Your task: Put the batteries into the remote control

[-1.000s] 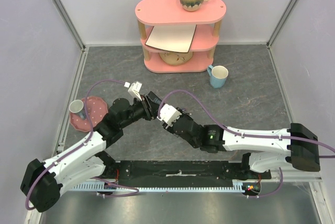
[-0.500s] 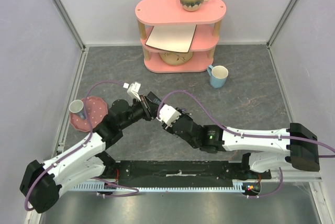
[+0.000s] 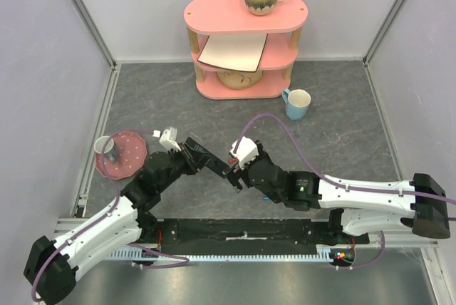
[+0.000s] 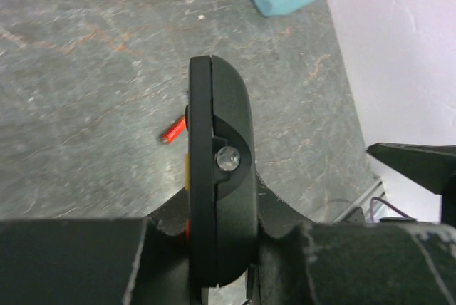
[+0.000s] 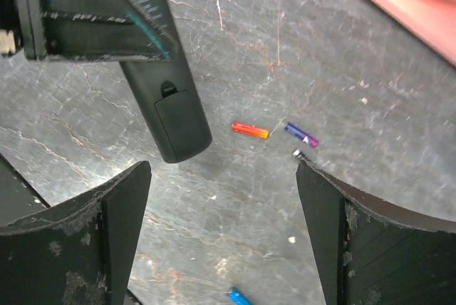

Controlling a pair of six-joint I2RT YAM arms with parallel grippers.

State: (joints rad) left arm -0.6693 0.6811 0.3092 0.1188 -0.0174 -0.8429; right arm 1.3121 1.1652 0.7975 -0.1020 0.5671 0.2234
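Note:
The black remote control (image 3: pixel 211 164) hangs above the table, with my left gripper (image 3: pixel 194 154) shut on it. In the left wrist view the remote control (image 4: pixel 217 169) stands edge-on between the fingers of the left gripper (image 4: pixel 221 248). Its back with the battery cover (image 5: pixel 173 118) faces the right wrist camera. My right gripper (image 5: pixel 222 169) is open and empty, just clear of the remote's end (image 3: pixel 236 175). On the table below lie a purple battery (image 5: pixel 301 135), an orange-red cell (image 5: pixel 249 130), and the metal tip of another cell (image 5: pixel 297 153) by the right finger.
A small bright blue cylinder (image 5: pixel 239 296) lies on the table near the right gripper. A pink shelf (image 3: pixel 244 45) with a mug, board and bowl stands at the back. A blue mug (image 3: pixel 296 103) sits right of it. A pink plate (image 3: pixel 127 150) with a cup is at left.
The right gripper has opened and drawn back from the remote. The left arm has pulled the remote a little nearer and lower in the top view, still gripped.

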